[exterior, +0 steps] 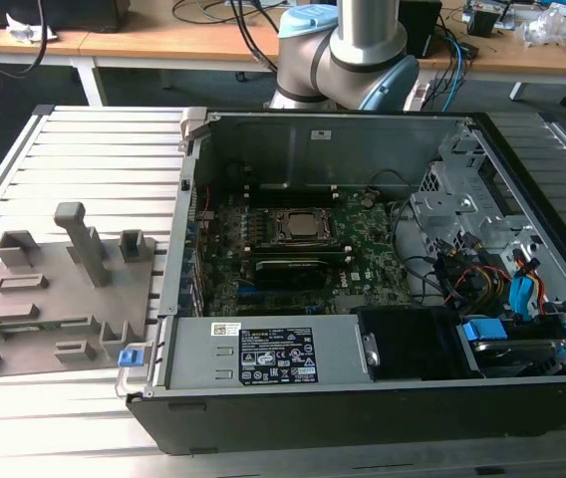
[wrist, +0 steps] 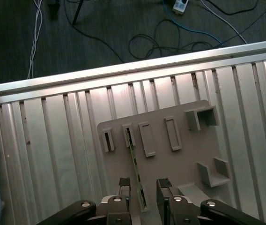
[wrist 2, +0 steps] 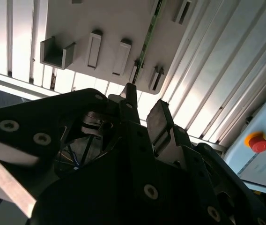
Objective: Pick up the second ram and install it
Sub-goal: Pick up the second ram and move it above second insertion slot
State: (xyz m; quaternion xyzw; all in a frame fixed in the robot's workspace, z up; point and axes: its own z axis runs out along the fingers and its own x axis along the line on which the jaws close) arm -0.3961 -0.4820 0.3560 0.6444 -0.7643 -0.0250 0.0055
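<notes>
An open computer case [exterior: 363,423] lies on the slatted tabletop [exterior: 94,149], with the motherboard [exterior: 363,249] visible inside. A grey fixture plate [exterior: 54,299] lies beside it, on the exterior view's left. Cables [wrist: 170,40] lie on the floor [wrist: 77,42].

arm [exterior: 348,45] upright at the base; hand [wrist: 144,184] downward, fingers [wrist: 124,183] apart, apparently unclamped

The open computer case [exterior: 363,249] and grey plate [exterior: 64,309] are seen from above in the exterior view. In both wrist views that plate is viewed closely, just beyond the claw [wrist: 144,183].
</notes>
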